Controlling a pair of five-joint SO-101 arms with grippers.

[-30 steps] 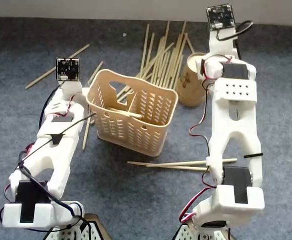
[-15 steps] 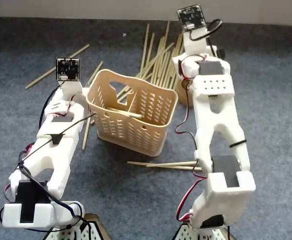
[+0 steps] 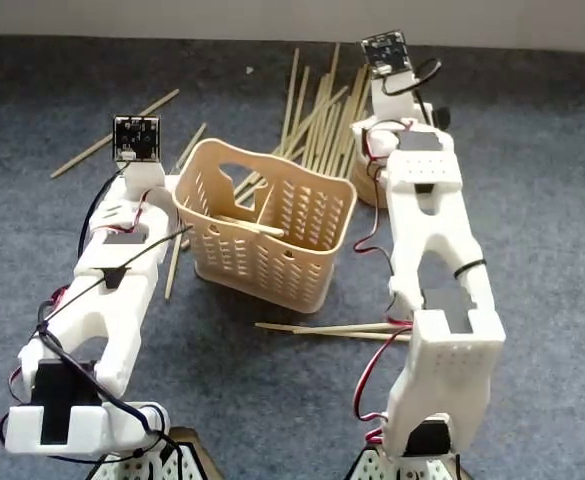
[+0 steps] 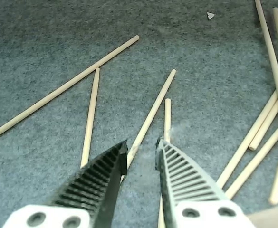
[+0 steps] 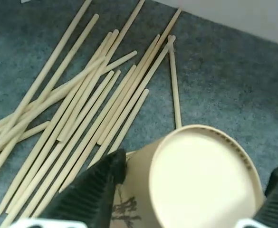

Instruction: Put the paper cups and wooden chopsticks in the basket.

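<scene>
Chopsticks [image 4: 150,114] lie loose on the table [image 4: 43,57] beneath the slightly spread left tool [image 4: 141,144]. Right tool [image 5: 198,170] straddles the cup [image 5: 196,194], spread wide, perhaps touching; overhead, that arm mostly hides it beside the basket [image 3: 272,262].

Level: moderate and even across the tabletop [image 3: 542,260] in the high view.
Source: diffuse, taken to be overhead; the direction cannot be fixed.
Shadows: soft and short; noted at the foot of the basket [image 3: 272,235] and as thin lines beside the chopsticks [image 4: 150,114] in the left wrist view.
Brightest parts: the white arm shells [image 3: 442,250] and the pale base of the paper cup [image 5: 200,185].
</scene>
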